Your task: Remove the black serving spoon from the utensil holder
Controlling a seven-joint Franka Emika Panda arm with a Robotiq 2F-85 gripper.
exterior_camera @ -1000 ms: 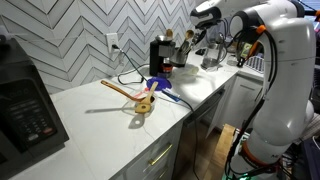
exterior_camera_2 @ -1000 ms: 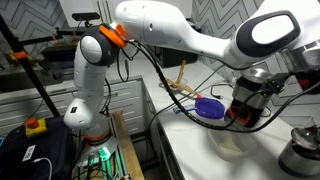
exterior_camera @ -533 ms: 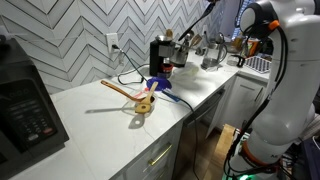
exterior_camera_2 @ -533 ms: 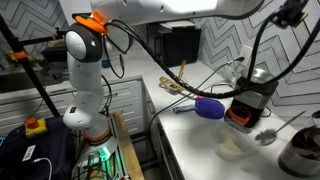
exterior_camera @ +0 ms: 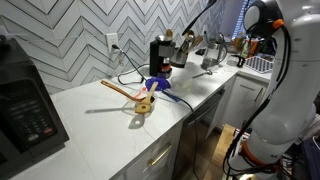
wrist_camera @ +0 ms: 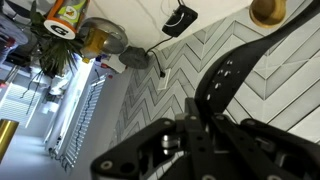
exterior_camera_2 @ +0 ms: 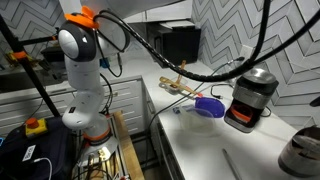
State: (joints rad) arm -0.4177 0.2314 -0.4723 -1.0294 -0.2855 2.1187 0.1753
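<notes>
In the wrist view my gripper (wrist_camera: 195,118) is shut on a long black bar, the black serving spoon (wrist_camera: 262,55), which runs up to the right across the tiled wall. The spoon's head shows at the gripper's fingers. The gripper itself is above the frame in both exterior views; only the raised arm (exterior_camera: 262,20) shows. The utensil holder (exterior_camera: 210,58) stands on the counter beyond the black coffee machine (exterior_camera: 160,55). It also shows at the lower right edge of an exterior view (exterior_camera_2: 300,155). A thin dark stick (exterior_camera_2: 232,165) lies on the counter; I cannot tell what it is.
A light wooden spoon (exterior_camera: 128,92) and a blue-handled utensil (exterior_camera: 160,88) lie on the white counter (exterior_camera: 90,120); both also show near the coffee machine (exterior_camera_2: 250,100). A microwave (exterior_camera: 25,105) stands at the counter's near end. Cables (exterior_camera_2: 200,70) hang over the counter.
The arm has swung up and away from the utensil holder, taking the gripper out of both exterior views. A perforated spoon head seen low beside the coffee machine half a second ago is gone.
</notes>
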